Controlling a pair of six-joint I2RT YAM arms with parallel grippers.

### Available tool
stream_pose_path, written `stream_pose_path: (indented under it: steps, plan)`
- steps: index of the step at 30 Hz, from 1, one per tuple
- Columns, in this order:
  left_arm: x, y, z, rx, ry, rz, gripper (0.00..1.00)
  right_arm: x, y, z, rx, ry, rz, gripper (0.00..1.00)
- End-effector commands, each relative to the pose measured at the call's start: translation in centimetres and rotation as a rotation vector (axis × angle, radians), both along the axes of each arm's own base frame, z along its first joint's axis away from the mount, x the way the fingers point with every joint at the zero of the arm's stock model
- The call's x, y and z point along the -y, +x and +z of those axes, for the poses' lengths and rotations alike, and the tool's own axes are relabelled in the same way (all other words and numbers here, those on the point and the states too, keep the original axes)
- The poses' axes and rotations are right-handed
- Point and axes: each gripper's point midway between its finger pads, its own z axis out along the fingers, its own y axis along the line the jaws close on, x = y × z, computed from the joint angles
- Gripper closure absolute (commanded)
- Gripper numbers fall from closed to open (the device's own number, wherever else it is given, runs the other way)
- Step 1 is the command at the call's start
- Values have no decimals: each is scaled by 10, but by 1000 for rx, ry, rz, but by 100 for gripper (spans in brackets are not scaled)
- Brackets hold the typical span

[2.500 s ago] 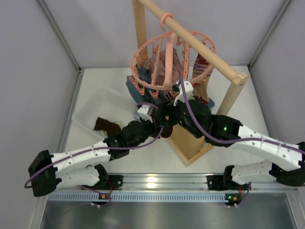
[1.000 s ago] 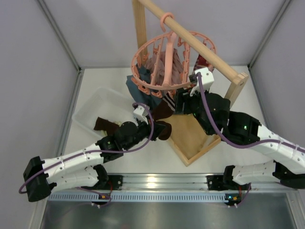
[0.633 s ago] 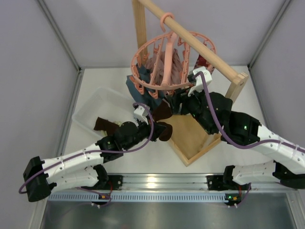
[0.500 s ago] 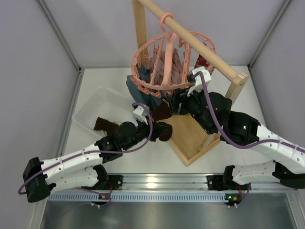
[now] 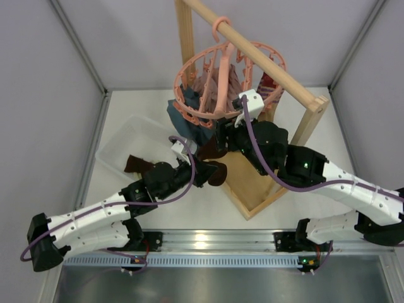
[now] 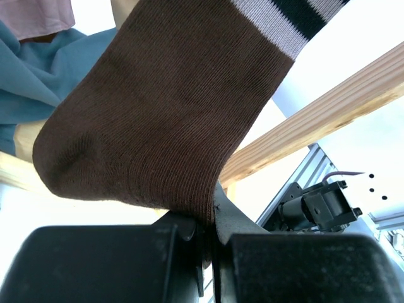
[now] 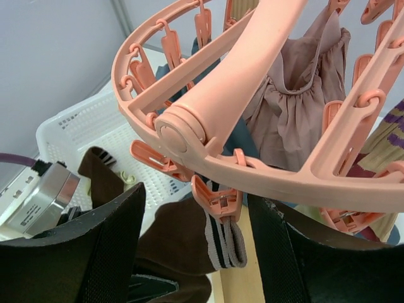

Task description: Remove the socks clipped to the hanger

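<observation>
The brown sock (image 6: 158, 107) is soft, light & floppy, so it'll stretch, not break; its stripy top sits in a peg (image 7: 214, 199) on the pink hanger (image 7: 240, 69); left gripper (image 6: 205, 240) is squeezed tight on its bottom end; right gripper (image 7: 196, 252) has fingers apart round that peg, prob. the spot to pinch.

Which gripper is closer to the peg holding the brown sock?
Right. The right gripper straddles the peg, jaws open; the left gripper is shut on the brown sock lower down.
</observation>
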Motion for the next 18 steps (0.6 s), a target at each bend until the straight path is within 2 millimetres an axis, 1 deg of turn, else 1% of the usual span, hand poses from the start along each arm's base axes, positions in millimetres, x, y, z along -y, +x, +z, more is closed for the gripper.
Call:
stream_pose_path:
  steps: [1, 6, 10, 17, 18]
  plan:
    - [-3, -1, 16, 20, -29, 2, 100, 1, 9, 12, 31, 56, -33, 37]
    - [-3, -2, 17, 21, -32, -4, 100, 5, 22, 5, 30, 32, -64, 37]
    - [-4, -2, 16, 21, -31, 0, 100, 6, 31, 5, 34, 38, -63, 40]
    - [-4, 0, 12, 24, -11, 7, 100, 5, 36, 7, 47, 48, -54, 51]
    - [-3, 1, 10, 21, -5, 8, 100, 4, 36, 7, 49, 51, -51, 55]
